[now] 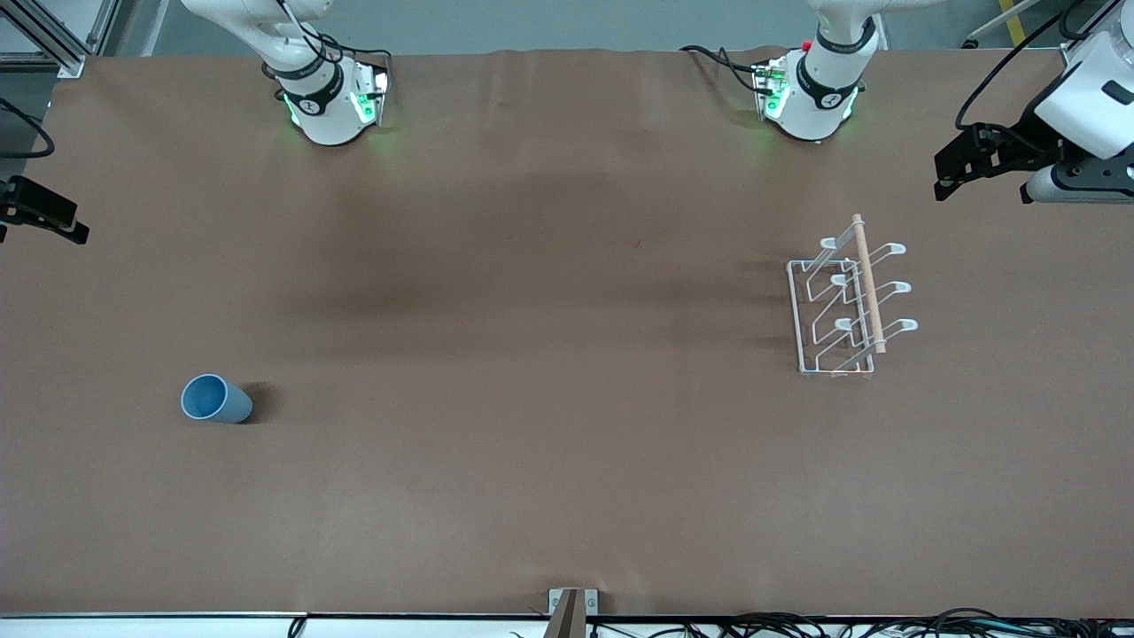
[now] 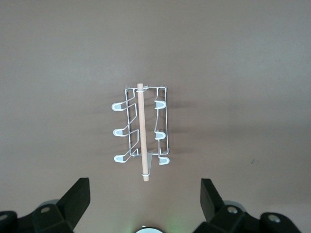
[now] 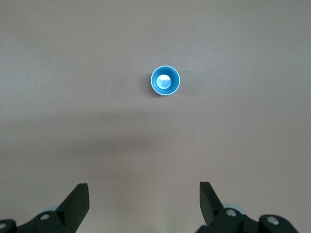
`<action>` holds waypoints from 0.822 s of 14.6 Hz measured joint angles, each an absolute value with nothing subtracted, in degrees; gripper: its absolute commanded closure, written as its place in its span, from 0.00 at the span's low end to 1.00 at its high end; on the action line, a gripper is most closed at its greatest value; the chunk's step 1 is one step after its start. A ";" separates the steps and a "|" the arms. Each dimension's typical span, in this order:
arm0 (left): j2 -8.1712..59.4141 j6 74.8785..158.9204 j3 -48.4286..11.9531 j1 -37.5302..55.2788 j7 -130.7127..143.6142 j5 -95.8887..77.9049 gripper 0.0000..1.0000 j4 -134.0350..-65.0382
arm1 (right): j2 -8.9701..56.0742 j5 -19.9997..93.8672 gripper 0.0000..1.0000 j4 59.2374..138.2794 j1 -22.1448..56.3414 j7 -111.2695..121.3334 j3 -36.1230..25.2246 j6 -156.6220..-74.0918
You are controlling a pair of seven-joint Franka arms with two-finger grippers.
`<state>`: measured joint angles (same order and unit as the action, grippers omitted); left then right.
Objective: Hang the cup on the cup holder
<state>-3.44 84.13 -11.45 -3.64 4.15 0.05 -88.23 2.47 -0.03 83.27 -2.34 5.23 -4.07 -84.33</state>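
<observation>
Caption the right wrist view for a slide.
Open right pincer high over the brown table, looking straight down into the upright light-blue cup.

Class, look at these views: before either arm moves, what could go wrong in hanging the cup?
1. The cup stands upright, mouth up, so it must be inverted; it may slip from the open right gripper.
2. The cup holder stands at the left arm's end, so a long carry or handover to the open left gripper is likely.

Matte blue plastic cup (image 1: 216, 400); white wire cup holder (image 1: 837, 306), wooden rod (image 1: 868, 283).
</observation>
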 measured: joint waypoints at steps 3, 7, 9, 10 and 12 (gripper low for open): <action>-3.44 84.13 -11.44 -3.64 4.15 0.05 0.00 -88.23 | 2.47 -0.03 0.00 83.53 -2.34 5.23 -4.07 -84.53; -3.44 84.13 -11.38 -3.71 4.13 0.05 0.00 -88.23 | 2.48 -0.03 0.00 84.02 -2.34 5.23 -4.07 -85.78; -3.44 84.13 -11.39 -3.70 4.10 0.05 0.00 -88.17 | 2.49 -0.03 0.00 84.73 -2.34 5.23 -4.08 -87.17; -3.44 84.13 -11.41 -3.67 4.09 0.05 0.00 -88.08 | 2.51 -0.03 0.00 85.47 -2.35 5.23 -4.12 -88.15; -3.34 84.11 -11.46 -3.63 4.08 0.05 0.00 -88.03 | 2.63 -0.03 0.00 87.63 -2.60 5.23 -4.35 -91.32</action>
